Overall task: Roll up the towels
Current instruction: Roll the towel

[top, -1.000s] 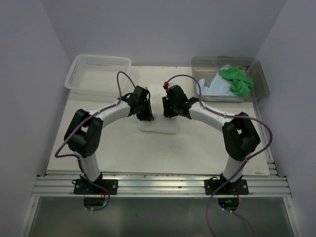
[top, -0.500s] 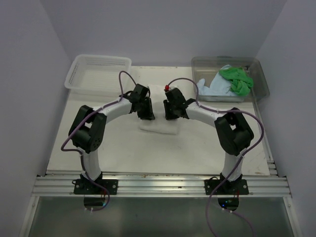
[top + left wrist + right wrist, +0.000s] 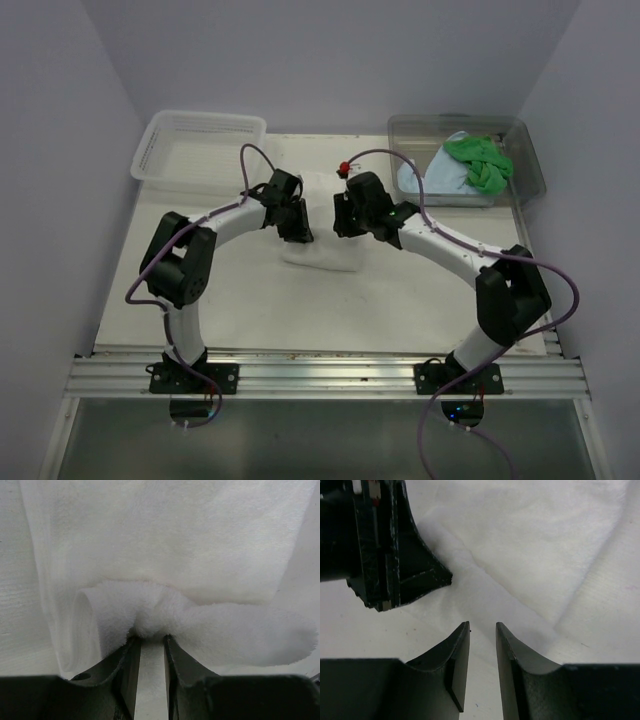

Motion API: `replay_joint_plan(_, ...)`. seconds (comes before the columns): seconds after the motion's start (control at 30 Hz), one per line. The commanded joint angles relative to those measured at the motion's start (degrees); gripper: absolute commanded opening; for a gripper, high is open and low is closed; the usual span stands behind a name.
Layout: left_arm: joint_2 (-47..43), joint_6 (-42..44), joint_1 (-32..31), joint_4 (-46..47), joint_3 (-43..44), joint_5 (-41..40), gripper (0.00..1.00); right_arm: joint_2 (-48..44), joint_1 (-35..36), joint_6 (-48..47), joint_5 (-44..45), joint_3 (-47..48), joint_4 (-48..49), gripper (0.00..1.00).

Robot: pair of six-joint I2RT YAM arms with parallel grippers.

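The white towel (image 3: 322, 256) lies mid-table with its near edge curled into a loose roll (image 3: 150, 615). My left gripper (image 3: 298, 228) is shut on that rolled edge, and the fabric puckers at its fingertips (image 3: 151, 637). My right gripper (image 3: 346, 224) hovers just to the right of it, open by a narrow gap with nothing between its fingers (image 3: 482, 626), over the towel's edge (image 3: 545, 540). The left gripper's body (image 3: 385, 545) shows in the right wrist view. The green towel (image 3: 480, 160) and the light blue towel (image 3: 430, 178) lie crumpled in the clear tub.
The clear plastic tub (image 3: 400, 126) stands at the back right. A white lattice basket (image 3: 160, 132) stands at the back left. Purple cables loop over both arms. Grey walls close in the table on three sides.
The right arm's elbow has swung out to the right, and its gripper has edged right, its jaws now parted off the towel. The left gripper still pinches the rolled edge.
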Motion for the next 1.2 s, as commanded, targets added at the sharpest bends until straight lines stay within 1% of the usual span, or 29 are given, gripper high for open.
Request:
replay_joint_plan(0.0, 1.76, 2.03, 0.92, 0.39, 1.08, -0.73, 0.28, 1.05, 1.48, -2.95, -2.74, -1.73, 0.25, 0.31)
replay_joint_plan(0.13, 1.67, 2.03, 0.92, 0.48, 1.08, 0.07, 0.28, 2.11, 1.66, -4.01, -2.74, -2.52, 1.92, 0.31)
replay_joint_plan(0.23, 1.58, 2.12, 1.01, 0.31, 1.17, -0.02, 0.28, 4.74, 1.48, -4.62, -0.46, -1.3, 2.1, 0.32)
replay_joint_plan(0.4, 1.23, 2.47, 1.09, 0.13, 1.26, -0.37, 0.28, 12.28, 0.78, -6.03, 2.27, 1.51, 2.71, 0.31)
replay_joint_plan(0.47, 1.32, 2.82, 1.01, -0.13, 1.43, -0.37, 0.28, 14.14, 0.16, -6.03, 1.83, 1.69, 4.03, 0.3)
replay_joint_plan(0.6, 2.28, 4.31, 1.09, -0.05, 1.7, -0.9, 0.28, 16.08, -0.28, -6.3, -0.54, -1.81, 7.1, 0.29)
replay_joint_plan(0.7, 2.55, 5.02, 1.18, 0.13, 1.17, -0.99, 0.27, 15.39, -0.28, -4.55, -2.29, -5.93, 8.95, 0.28)
replay_joint_plan(0.87, 1.49, 5.9, 1.27, -0.4, 0.03, -0.46, 0.27, 12.14, 1.12, 3.45, -6.78, -13.67, 9.92, 0.24)
replay_joint_plan(0.93, 0.18, 6.16, 1.27, -0.57, -1.28, -0.11, 0.27, 9.42, 3.05, 6.95, -9.66, -17.1, 9.05, 0.21)
replay_joint_plan(1.0, -1.31, 6.34, 1.18, -0.57, -2.86, 0.15, 0.27, 7.04, 5.68, 9.25, -9.95, -20.52, 8.95, 0.22)
replay_joint_plan(1.1, -2.28, 6.51, 1.18, 0.39, -4.36, 0.86, 0.27, 3.35, 8.58, 12.94, -11.09, -22.12, 8.69, 0.22)
replay_joint_plan(1.17, -1.85, 6.51, 1.27, 0.39, -4.28, 0.86, 0.27, 2.2, 9.65, 13.3, -11.18, -21.69, 7.82, 0.23)
